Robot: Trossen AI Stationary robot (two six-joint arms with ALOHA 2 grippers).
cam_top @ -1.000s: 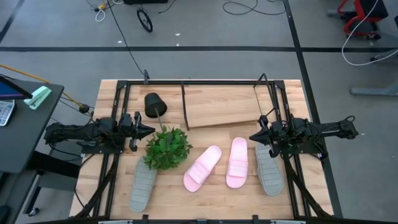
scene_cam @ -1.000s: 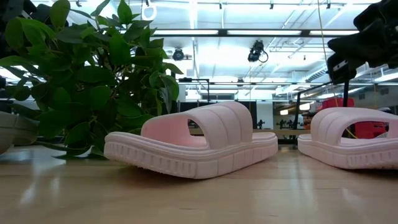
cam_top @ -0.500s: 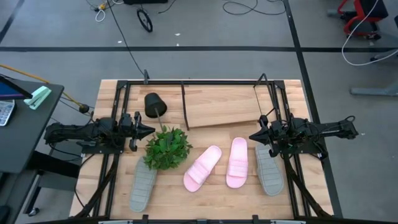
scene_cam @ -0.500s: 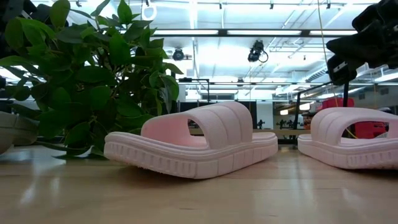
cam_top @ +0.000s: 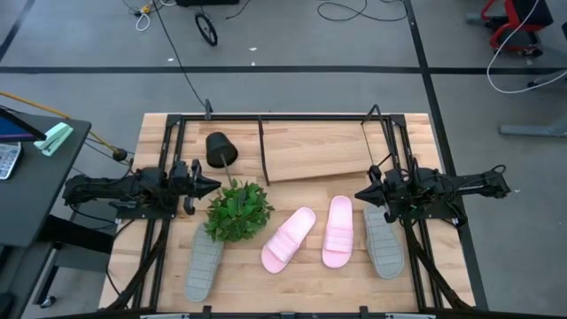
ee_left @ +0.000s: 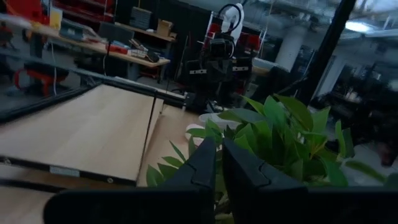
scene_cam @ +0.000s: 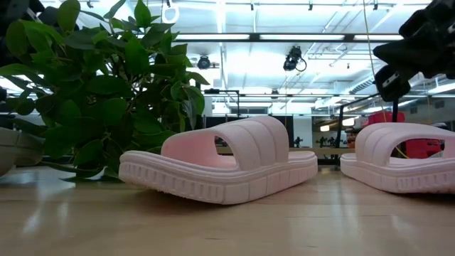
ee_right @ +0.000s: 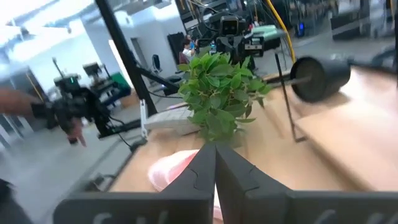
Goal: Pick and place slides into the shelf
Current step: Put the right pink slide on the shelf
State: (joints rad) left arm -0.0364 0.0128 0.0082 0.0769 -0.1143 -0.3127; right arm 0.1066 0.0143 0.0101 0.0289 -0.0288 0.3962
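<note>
Left gripper (cam_top: pixel 211 187) hovers at centre-left of the high view, fingers pressed together on nothing, tips beside the plant (cam_top: pixel 238 211). Below it, at lower left, lies a grey slide (cam_top: pixel 204 263). Two pink slides (cam_top: pixel 289 239) (cam_top: pixel 337 231) sit in the lower middle, the left one angled. The shelf (cam_top: pixel 317 153) spans the upper middle, its board bare. Right gripper (cam_top: pixel 361 195), also pinched shut and empty, hangs at centre-right, seemingly over the second grey slide (cam_top: pixel 383 241).
</note>
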